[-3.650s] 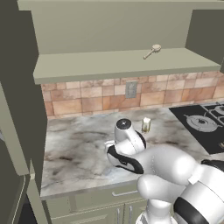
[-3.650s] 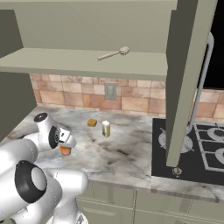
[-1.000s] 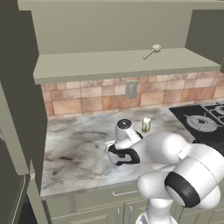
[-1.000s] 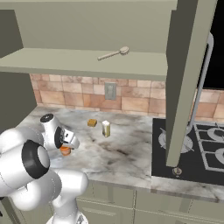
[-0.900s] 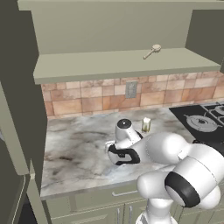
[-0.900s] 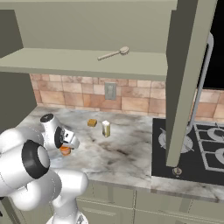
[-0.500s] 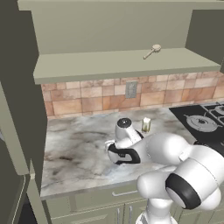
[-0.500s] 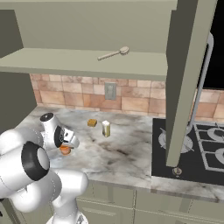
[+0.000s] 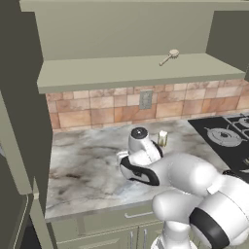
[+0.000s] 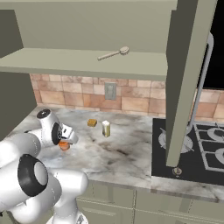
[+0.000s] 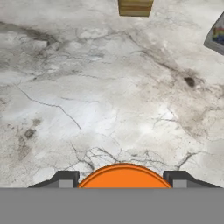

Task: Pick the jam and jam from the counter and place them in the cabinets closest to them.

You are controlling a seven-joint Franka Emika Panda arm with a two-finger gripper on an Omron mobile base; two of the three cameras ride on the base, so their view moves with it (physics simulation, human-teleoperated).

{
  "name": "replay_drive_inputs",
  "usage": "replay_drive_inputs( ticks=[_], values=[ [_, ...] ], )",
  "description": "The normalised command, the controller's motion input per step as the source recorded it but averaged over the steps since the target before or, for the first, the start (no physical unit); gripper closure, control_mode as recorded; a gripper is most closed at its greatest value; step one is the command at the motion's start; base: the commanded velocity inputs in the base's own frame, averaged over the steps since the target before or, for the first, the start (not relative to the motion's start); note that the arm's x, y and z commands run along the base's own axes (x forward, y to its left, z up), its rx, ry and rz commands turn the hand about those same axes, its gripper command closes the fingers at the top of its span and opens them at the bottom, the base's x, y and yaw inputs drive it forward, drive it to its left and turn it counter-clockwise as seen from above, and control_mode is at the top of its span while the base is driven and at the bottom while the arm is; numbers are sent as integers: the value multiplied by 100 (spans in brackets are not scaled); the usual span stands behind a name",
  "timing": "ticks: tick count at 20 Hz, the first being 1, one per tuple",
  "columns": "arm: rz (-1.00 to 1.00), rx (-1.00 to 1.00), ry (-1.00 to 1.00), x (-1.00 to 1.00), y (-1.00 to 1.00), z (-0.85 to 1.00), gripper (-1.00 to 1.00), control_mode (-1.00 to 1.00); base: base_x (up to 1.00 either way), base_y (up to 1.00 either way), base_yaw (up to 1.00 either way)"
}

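I have the arm folded low over the marbled tabletop [image 10: 127,157], with the gripper [image 11: 124,180] down at the near left part of it as the right base view shows. In the hand view an orange lid, the top of a jam jar [image 11: 124,176], sits right between the two dark fingertips [image 11: 64,178], one tip on each side of it. The jaws stand partly apart around that jar, but I cannot tell whether they press on it or merely flank it. From the right base view the same orange jar [image 10: 64,145] shows just under the hand, low against the tabletop; whether it rests on the stone I cannot say. Further back on the tabletop, near the tiled wall, I see a small orange-brown block [image 10: 92,123] and just beside it a pale upright jar with a yellowish label [image 10: 106,128]; the two are close but apart. The left base view shows that pale jar [image 9: 163,138] beyond the wrist. Above, the open cabinets [image 9: 121,78] have a plain grey-green shelf carrying a wooden spoon [image 10: 114,53]. A cabinet door [image 10: 188,74] hangs open on the right, in front of the black hob [image 10: 205,148].
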Motion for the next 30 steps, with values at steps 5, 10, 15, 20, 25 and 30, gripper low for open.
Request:
replay_drive_inputs(
  ticks=[5, 10, 15, 20, 25, 30],
  values=[
    [0, 0, -6, -10, 0, 23, 100, -100, 0, 0, 0],
    [0, 2, -2, -16, -1, 31, 100, -100, 0, 0, 0],
    [-1, 1, 0, -3, 0, 44, 100, -100, 0, 0, 0],
    [-1, 1, 0, -1, 0, 55, 100, -100, 0, 0, 0],
    [0, 2, 0, -12, 0, 50, 100, -100, 0, 0, 0],
    [0, 2, 0, -36, -1, 43, 100, -100, 0, 0, 0]
  ],
)
